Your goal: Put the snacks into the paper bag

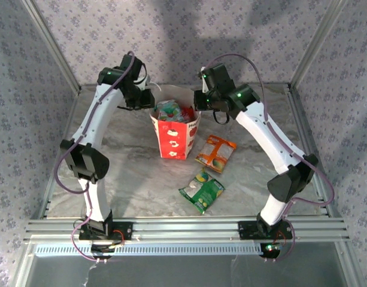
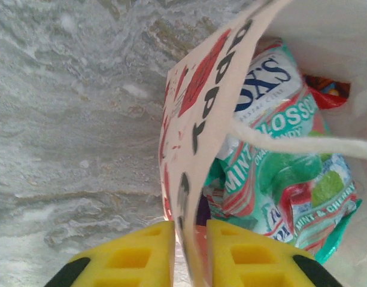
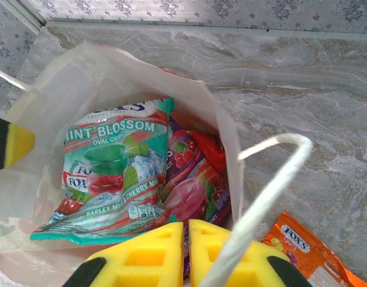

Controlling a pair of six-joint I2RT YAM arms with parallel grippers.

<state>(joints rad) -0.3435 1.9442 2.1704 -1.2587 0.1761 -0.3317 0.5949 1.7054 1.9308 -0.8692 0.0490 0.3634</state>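
Packets inside paper bag [image 1: 174,140] are partly hidden: teal packet [image 3: 111,173] lies on top, purple packet [image 3: 192,191] and red packet [image 3: 210,149] are mostly covered. On the table [image 1: 129,173], near-right of the bag, lie orange packet [image 1: 215,153] and green packet [image 1: 202,190], apart. Bag's left wall is between left gripper's closing fingers. At the right rim, right gripper [image 3: 186,251] has its fingers nearly together; a pinch can't be told. Grey marble top, floral-papered walls [image 1: 171,36].

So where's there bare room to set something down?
Bare tabletop lies left of the paper bag, out to the left arm, and right of the orange packet. It is crowded at the bag's mouth, where the left hand and right hand sit, and around the green packet.
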